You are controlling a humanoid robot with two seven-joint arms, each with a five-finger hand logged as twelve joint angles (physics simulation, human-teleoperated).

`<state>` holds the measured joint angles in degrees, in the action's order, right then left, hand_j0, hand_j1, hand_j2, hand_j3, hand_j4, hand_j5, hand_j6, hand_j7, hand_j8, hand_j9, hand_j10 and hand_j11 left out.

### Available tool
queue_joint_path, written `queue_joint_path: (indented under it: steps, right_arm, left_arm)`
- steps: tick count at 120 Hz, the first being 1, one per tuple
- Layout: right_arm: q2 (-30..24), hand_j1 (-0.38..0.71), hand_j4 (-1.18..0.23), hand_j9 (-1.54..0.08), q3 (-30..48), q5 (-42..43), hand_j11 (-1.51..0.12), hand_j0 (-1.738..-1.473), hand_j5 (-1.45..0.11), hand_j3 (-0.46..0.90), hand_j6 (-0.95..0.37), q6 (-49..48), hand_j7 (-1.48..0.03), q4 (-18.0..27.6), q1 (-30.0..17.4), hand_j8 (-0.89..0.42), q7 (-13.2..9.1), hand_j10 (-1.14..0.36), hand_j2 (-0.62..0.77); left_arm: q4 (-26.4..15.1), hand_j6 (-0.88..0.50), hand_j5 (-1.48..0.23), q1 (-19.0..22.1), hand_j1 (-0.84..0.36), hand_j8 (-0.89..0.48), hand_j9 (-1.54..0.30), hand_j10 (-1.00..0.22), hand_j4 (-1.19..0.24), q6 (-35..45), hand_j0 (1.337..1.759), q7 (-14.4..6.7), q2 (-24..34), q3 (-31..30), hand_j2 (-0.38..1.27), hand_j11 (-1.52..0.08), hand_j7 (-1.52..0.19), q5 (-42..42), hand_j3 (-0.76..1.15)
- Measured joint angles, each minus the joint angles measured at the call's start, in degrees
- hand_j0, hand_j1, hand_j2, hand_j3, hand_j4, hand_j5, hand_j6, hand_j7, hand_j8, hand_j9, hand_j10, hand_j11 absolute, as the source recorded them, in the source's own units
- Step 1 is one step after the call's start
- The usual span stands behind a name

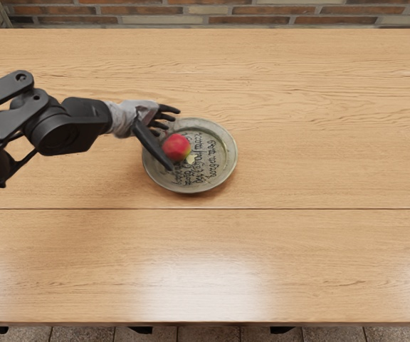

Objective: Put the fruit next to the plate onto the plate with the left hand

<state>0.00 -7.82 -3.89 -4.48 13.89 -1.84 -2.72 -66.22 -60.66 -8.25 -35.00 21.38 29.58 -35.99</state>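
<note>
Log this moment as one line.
arm: left | robot hand: at left rim of plate | fruit: over plate's left part, beside robot hand | grip: unclear

A light-brown wooden plank table fills nearly the whole frame. Its grain runs left to right, and a plank seam crosses at mid-height. A red-brown brick wall runs along the top edge. Grey floor tiles show along the bottom edge. Soft glare lies on the lower-centre tabletop.

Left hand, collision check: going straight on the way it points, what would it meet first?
The round red fruit, close beside the black left hand, over the round grey plate; depth unclear.
</note>
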Motion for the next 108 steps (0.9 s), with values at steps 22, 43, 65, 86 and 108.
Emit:
queue_joint_path:
  steps: [22, 43, 65, 86, 108]
  right_arm:
    - [0.00, -0.33, -0.01, -0.02, 0.00, 0.01, -0.02, -1.658, -0.02, 0.00, -0.01, 0.00, -0.02, 0.00, 0.00, -0.01, 0.00, -0.01, 0.00]
    - [0.00, -0.33, -0.01, -0.02, 0.00, 0.01, -0.02, -1.658, -0.02, 0.00, -0.01, 0.00, -0.02, 0.00, 0.00, -0.01, 0.00, -0.01, 0.00]
    - [0.00, -0.33, -0.01, -0.02, 0.00, 0.02, -0.02, -1.658, -0.02, 0.00, -0.01, 0.00, -0.02, 0.00, 0.00, -0.01, 0.00, -0.01, 0.00]
    - [0.00, -0.33, -0.01, -0.02, 0.00, 0.01, -0.02, -1.658, -0.02, 0.00, -0.01, 0.00, -0.02, 0.00, 0.00, -0.01, 0.00, -0.01, 0.00]
    - [0.00, -0.33, -0.01, -0.02, 0.00, 0.01, -0.02, -1.658, -0.02, 0.00, -0.01, 0.00, -0.02, 0.00, 0.00, -0.01, 0.00, -0.01, 0.00]
  left_arm:
    - [-2.93, -0.02, -0.05, -1.29, 0.32, -0.03, -0.05, -0.03, -0.02, -0.08, 1.658, 0.00, 5.39, 0.26, 0.01, -0.05, -0.05, 1.05, 0.00]
    - [-10.82, -0.01, -0.02, -0.28, 0.34, -0.02, -0.02, -0.01, -0.01, -8.89, 1.658, 0.00, 16.89, 2.21, 0.01, -0.02, -0.02, 10.24, 0.00]
    - [-12.46, 0.00, -0.01, 1.71, 0.34, -0.01, -0.01, -0.01, 0.00, -23.42, 1.658, 0.00, 28.40, 4.77, 0.00, -0.01, -0.01, 20.26, 0.00]
    - [-11.92, 0.00, 0.00, 3.14, 0.35, 0.00, 0.00, 0.00, 0.00, -26.15, 1.658, 0.42, 36.53, 5.16, 0.00, 0.00, 0.00, 24.00, 0.00]
    - [-6.82, 0.00, 0.00, 7.94, 0.35, 0.00, 0.00, 0.00, 0.00, -26.69, 1.658, 0.71, 35.93, 4.87, 0.00, 0.00, 0.00, 29.68, 0.00]
